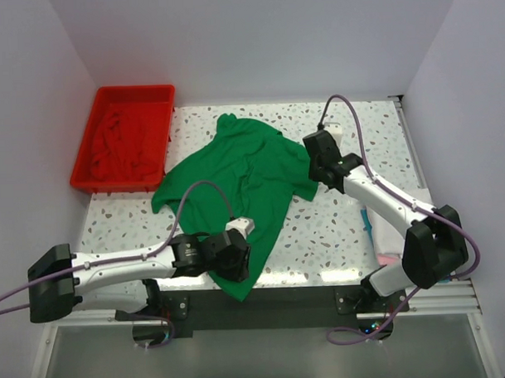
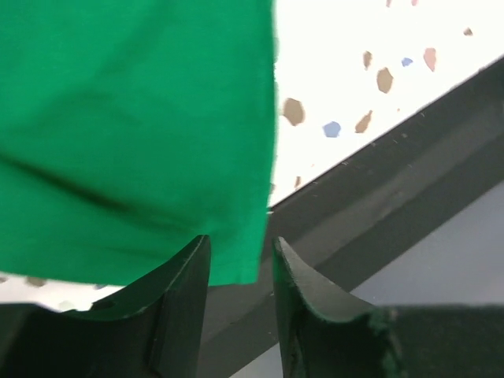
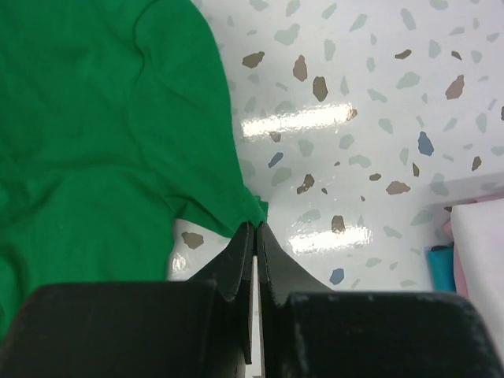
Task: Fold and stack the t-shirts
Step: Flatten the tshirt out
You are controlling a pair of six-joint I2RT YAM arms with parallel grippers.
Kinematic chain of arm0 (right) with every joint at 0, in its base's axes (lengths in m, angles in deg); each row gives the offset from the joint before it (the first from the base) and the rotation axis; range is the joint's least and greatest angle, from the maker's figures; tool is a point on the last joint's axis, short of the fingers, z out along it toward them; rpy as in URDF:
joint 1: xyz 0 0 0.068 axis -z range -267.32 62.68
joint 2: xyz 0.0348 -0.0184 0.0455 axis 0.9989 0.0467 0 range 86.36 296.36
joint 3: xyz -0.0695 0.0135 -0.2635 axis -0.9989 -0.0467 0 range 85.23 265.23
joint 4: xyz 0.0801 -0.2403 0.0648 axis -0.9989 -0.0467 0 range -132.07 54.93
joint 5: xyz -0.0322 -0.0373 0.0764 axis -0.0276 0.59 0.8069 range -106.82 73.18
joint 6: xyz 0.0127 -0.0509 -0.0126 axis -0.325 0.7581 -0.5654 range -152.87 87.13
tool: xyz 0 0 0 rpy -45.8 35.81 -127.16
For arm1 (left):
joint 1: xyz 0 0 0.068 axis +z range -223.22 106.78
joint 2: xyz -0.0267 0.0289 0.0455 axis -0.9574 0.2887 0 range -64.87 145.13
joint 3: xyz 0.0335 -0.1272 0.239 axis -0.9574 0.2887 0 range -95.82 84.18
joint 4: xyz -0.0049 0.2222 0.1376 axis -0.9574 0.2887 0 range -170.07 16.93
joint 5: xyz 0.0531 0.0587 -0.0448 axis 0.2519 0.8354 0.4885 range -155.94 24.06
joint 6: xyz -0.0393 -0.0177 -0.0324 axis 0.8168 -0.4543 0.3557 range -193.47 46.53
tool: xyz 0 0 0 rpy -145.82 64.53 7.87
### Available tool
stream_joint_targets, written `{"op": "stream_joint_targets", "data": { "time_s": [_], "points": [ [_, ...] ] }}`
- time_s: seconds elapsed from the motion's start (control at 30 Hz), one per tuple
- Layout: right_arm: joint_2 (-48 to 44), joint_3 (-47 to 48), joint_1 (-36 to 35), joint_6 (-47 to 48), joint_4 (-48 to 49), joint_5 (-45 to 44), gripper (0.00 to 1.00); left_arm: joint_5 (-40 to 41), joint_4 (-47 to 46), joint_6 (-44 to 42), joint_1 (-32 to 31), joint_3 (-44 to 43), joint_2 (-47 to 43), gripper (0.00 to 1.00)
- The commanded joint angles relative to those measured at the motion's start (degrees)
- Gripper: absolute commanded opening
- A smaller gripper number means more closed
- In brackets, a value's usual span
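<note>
Green t-shirt [image 1: 243, 168] soft, light, limp: take by corners. Right hand [image 3: 255, 230] pinched shut on its corner, frame centre; left hand [image 2: 240, 256] narrowly parted at hem, gripping nothing

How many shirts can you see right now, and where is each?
5. Green shirt spread mid-table; dark red shirt bunched in the red tray; white shirt, pink shirt and teal shirt piled at the near right, mostly hidden. More may lie underneath.

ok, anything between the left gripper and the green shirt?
Nothing visible. The left gripper hangs right at a corner of the green shirt by the table edge, jaws apart, only cloth ahead. The right gripper is pinched shut on a sleeve tip.
</note>
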Motion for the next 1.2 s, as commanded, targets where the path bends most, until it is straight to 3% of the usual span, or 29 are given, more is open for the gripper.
{"op": "stream_joint_targets", "data": {
  "time_s": [0.0,0.17,0.53,1.17],
  "points": [
    [-2.24,-1.84,-0.31,-0.80,1.37,1.23,0.00,1.66,-4.16,-1.25,-4.18,-4.46,3.79,0.43],
    [-2.68,-2.11,0.56,-0.45,1.64,1.75,0.00,5.26,0.65,-1.00,-8.76,-9.37,10.99,0.47],
    [-2.86,-2.20,1.97,-0.10,2.25,3.51,0.00,12.91,11.82,3.22,-15.52,-13.60,17.33,0.49],
    [-3.30,-3.25,3.38,-0.09,2.78,5.27,0.00,12.47,10.51,5.33,-19.57,-11.85,20.67,0.49]
  ]
}}
